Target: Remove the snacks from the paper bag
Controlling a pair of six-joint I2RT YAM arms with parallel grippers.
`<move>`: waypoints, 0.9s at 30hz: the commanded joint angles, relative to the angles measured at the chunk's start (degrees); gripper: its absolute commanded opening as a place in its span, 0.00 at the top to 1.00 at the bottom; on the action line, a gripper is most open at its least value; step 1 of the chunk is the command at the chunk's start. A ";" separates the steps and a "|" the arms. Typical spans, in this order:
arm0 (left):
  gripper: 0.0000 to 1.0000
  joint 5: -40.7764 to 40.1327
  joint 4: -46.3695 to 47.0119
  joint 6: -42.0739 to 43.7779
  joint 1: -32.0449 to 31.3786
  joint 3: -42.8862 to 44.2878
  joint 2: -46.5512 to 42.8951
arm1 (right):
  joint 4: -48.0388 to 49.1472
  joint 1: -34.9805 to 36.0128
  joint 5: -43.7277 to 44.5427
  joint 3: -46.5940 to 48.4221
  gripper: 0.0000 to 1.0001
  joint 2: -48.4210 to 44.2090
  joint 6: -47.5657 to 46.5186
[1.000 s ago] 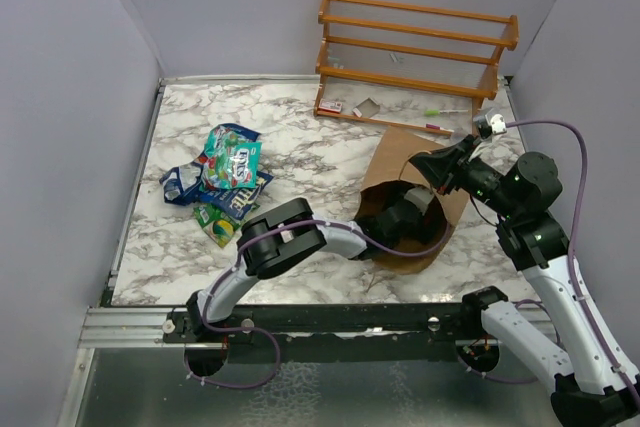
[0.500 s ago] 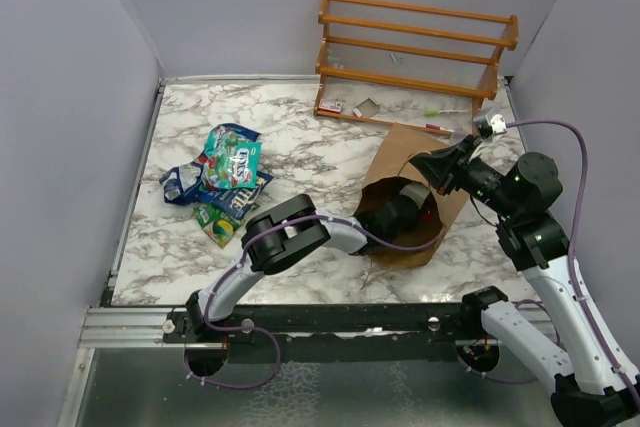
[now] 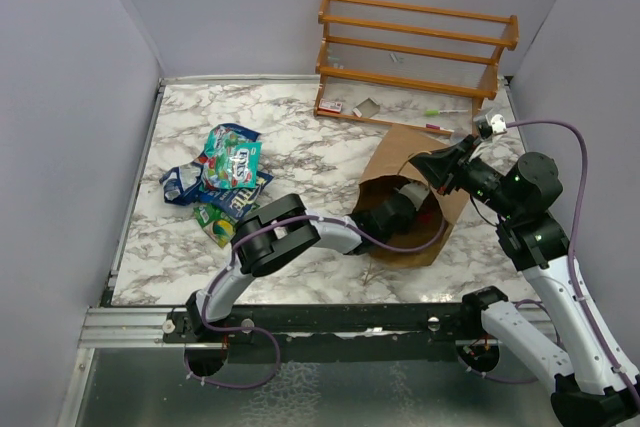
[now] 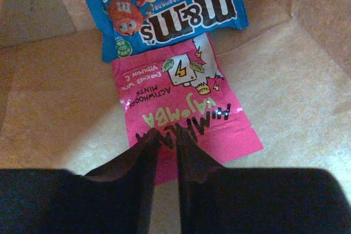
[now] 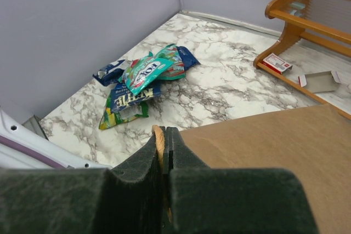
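Snacks: I see a blue packet [image 4: 164,12] and pink packet [image 4: 184,108] mid-frame inside the bag [image 3: 400,152]; my left gripper [image 4: 167,138] is narrow, right gripper [image 5: 163,138] pinching a handle [image 5: 159,141].

1. A bench [image 3: 310,152] with a white and grey marble pattern carries everything; plain grey walls [image 3: 70,97] close it in on the left, at the back and on the right.
2. An orange wooden rack [image 3: 415,52] with several horizontal rails stands at the far right of the bench, against the back wall.
3. A small red-white box [image 3: 332,106] lies at the rack's left foot.
4. A grey scrap of card [image 3: 366,106] lies just beside that box, to its right.
5. Two thin sticks, one green and one pink, too small to identify, lie under the rack near its right end.
6. A metal rail [image 3: 130,325] runs along the bench's near edge.
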 commanded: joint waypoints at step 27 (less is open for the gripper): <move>0.58 -8.14 0.44 3.66 -0.55 6.12 10.56 | 0.42 -0.03 0.03 1.49 0.98 -0.46 -0.17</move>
